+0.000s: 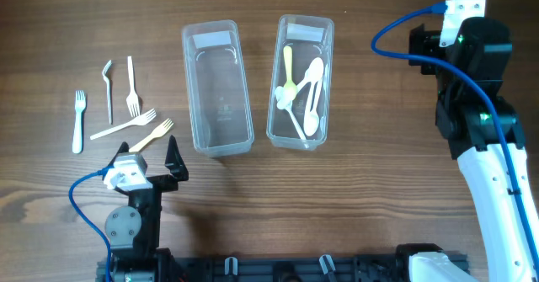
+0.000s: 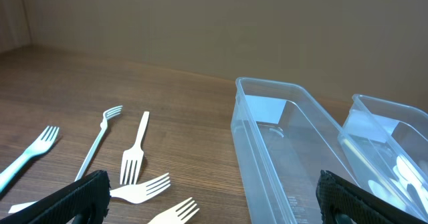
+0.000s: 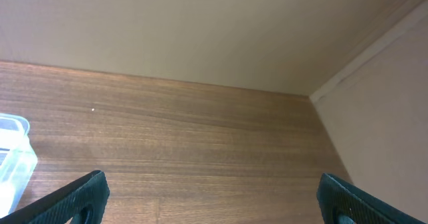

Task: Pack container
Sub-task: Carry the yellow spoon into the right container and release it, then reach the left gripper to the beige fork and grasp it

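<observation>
Five forks [image 1: 132,87], two containers [image 1: 217,105], several spoons [image 1: 288,67].

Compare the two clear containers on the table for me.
The left container is empty; the right container holds several spoons. In the overhead view the left container's lower end angles rightward and the right container's leftward, so they converge there. Both are clear, rectangular, open-topped and look similar in size.

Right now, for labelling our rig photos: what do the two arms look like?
Left arm: black, grey round joint, pale wrist block, looping blue cable. Right arm: white lower link, black upper housings with green lights, long blue cable. Black fingers on both.
</observation>
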### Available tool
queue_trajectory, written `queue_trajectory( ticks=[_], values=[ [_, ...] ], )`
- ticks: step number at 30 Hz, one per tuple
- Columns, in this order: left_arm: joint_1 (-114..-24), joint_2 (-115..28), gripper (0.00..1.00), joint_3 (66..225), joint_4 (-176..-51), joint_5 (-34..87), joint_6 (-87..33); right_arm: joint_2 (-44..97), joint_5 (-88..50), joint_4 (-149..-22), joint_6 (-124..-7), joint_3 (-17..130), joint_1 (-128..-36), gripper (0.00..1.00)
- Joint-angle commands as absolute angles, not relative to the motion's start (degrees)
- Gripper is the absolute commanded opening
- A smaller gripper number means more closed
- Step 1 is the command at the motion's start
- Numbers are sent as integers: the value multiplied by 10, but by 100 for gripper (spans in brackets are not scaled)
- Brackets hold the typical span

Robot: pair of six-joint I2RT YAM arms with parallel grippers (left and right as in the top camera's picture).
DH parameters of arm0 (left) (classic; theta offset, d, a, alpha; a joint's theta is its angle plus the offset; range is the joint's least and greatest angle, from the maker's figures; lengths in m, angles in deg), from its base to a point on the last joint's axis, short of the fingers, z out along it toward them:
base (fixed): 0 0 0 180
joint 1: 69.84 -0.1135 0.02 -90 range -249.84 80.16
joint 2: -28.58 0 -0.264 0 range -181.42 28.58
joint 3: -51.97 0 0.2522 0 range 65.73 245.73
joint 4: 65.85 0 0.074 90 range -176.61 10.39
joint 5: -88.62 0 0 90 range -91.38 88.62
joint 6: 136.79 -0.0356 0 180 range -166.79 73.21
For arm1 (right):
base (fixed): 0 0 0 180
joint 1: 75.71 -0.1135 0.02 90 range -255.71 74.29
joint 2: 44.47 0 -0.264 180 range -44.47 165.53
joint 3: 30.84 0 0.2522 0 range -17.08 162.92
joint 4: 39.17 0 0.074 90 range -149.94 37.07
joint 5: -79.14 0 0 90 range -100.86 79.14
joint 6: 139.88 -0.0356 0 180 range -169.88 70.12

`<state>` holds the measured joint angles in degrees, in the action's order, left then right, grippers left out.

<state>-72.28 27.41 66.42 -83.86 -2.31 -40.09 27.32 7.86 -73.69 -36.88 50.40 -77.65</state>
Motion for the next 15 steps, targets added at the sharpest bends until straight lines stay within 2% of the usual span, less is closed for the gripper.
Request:
queue_trajectory(
  ticks=[1,4,7,9,13,15],
  values=[
    [-726,277,100,661,-837,-18,-402,279,95,-736,-364,504,-777,100],
    [-726,277,100,661,-813,-17,-401,279,95,-736,-364,504,-777,100],
    [-726,276,100,661,-826,142,-322,279,95,-736,-364,504,-777,100],
    [-726,276,100,665,-785,252,-276,279,95,-736,-364,504,-777,100],
    [-726,250,100,763,-867,226,-258,279,95,-736,-364,504,-777,100],
    [-726,182,100,883,-961,176,-274,279,95,-736,-364,504,-777,100]
  ],
)
